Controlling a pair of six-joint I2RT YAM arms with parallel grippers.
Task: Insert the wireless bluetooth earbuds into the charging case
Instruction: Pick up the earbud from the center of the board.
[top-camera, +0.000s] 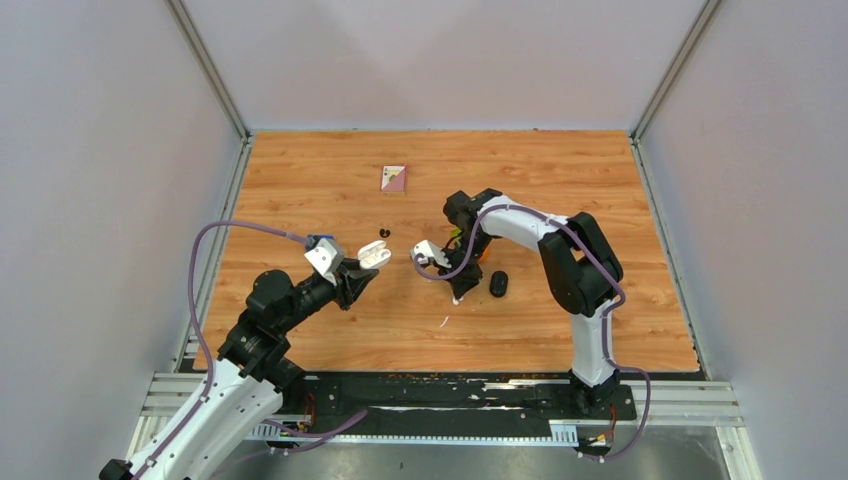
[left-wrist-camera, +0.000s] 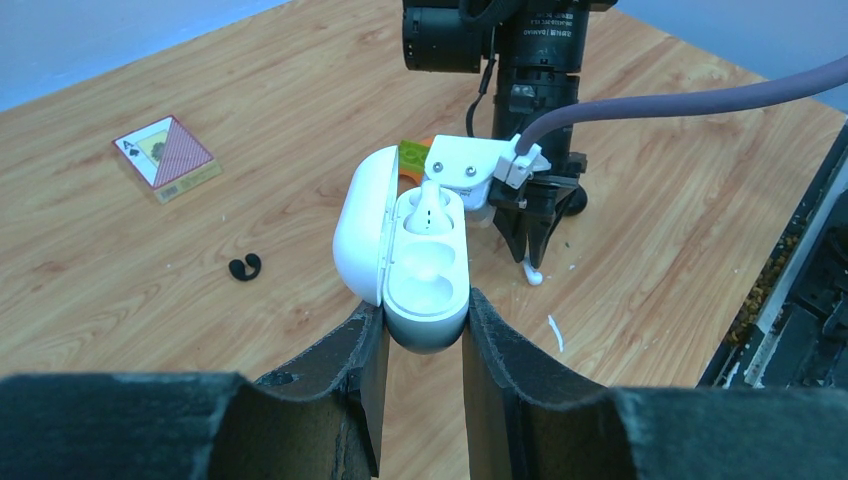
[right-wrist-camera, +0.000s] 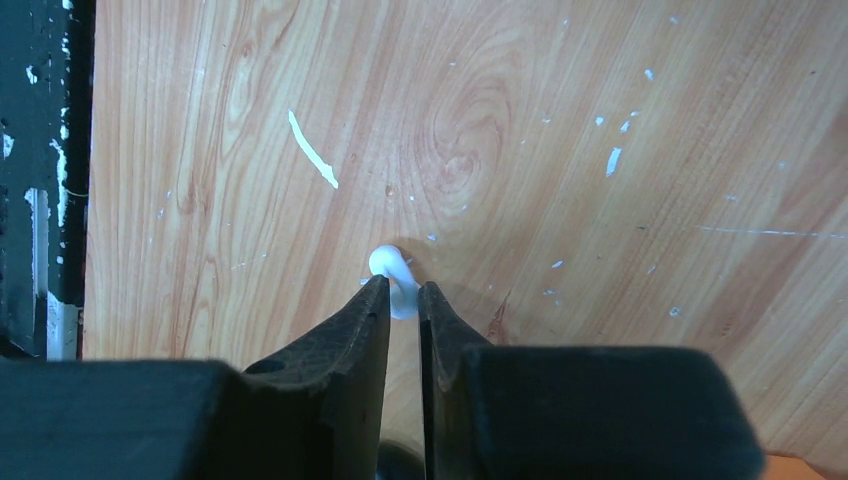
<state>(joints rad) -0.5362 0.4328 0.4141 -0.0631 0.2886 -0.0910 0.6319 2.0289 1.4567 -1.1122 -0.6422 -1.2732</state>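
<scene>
My left gripper (left-wrist-camera: 424, 335) is shut on the base of an open white charging case (left-wrist-camera: 428, 285), held above the table with its lid swung left. One white earbud (left-wrist-camera: 428, 205) sits in the case's far socket; the near socket is empty. In the top view the case (top-camera: 375, 255) is left of my right gripper (top-camera: 457, 294). My right gripper (right-wrist-camera: 403, 296) points down at the table, fingertips part open around a second white earbud (right-wrist-camera: 391, 275). That earbud also shows in the left wrist view (left-wrist-camera: 534, 275). A black earbud (left-wrist-camera: 245, 267) lies loose on the table.
A closed black case (top-camera: 498, 284) lies just right of my right gripper. An orange-and-green toy (left-wrist-camera: 412, 155) sits behind the white case. A box of playing cards (top-camera: 393, 178) lies at the back. A thin white scrap (right-wrist-camera: 313, 150) lies near the front edge.
</scene>
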